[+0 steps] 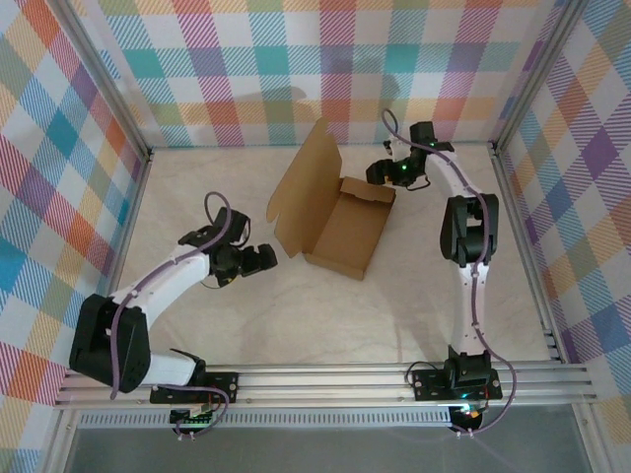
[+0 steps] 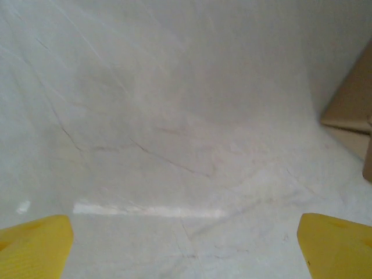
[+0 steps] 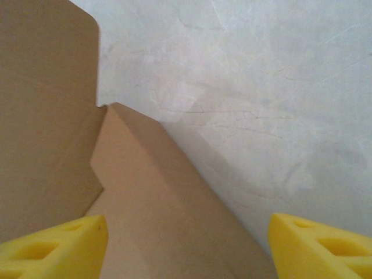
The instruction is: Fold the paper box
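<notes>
**Q:** Where is the box?
**A:** The paper box (image 1: 340, 235) sits mid-table (image 1: 197, 187), tray formed, lid (image 1: 306, 187) standing on its left side.

**Q:** And the fingers?
**A:** The right gripper (image 1: 386, 175) is above the far end wall (image 1: 367, 189). Its fingers (image 3: 58, 244) are spread and straddle the wall, pinching nothing. The left gripper (image 1: 261, 258) is just beside the near-left edge, fingers (image 2: 35, 244) spread over bare table.

Plain brown paper box (image 1: 340, 232), yellow fingertips (image 3: 55, 247)
</notes>
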